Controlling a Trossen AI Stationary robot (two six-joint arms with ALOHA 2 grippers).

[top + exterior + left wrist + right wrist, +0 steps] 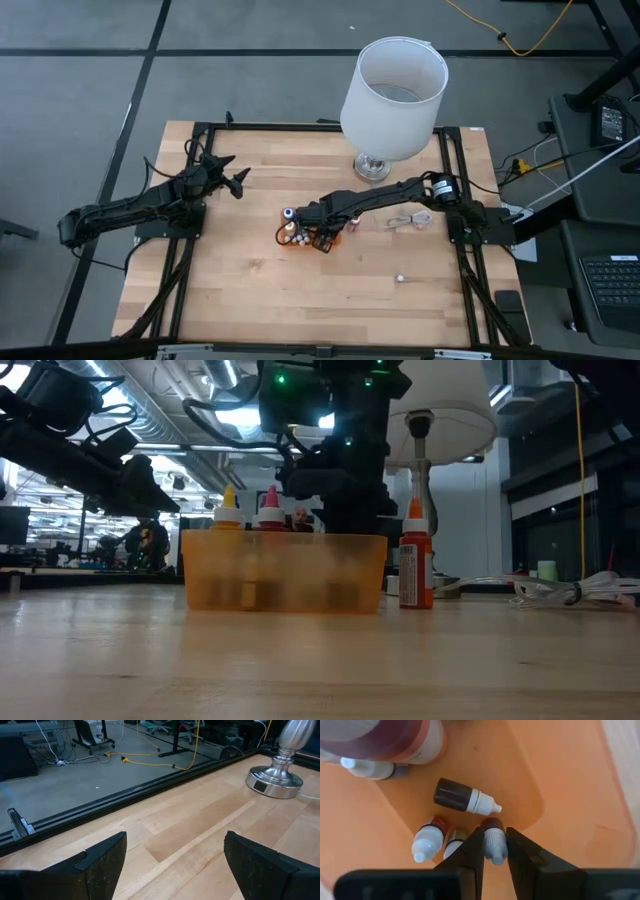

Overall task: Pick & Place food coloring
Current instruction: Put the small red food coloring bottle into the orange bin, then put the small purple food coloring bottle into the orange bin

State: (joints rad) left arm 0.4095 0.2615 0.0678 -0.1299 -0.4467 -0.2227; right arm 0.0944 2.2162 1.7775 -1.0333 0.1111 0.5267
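Food coloring, a tiny dark dropper bottle with pale round cap (494,840), sits clenched between the right gripper's (494,851) dark fingers inside the orange rectangular plastic tray (570,795). Further small bottles (465,799) lie just beside the fingertips. Left gripper (175,855) hangs released, well apart.

Robotics lab: ceiling ducts (170,430), floor cables (145,757) (yellow), office chairs (165,726)

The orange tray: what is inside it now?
Inside the orange tray lie several small dropper bottles; one dark bottle lies on its side. The right gripper is shut on a bottle. Its fingers cover the tray floor beneath.
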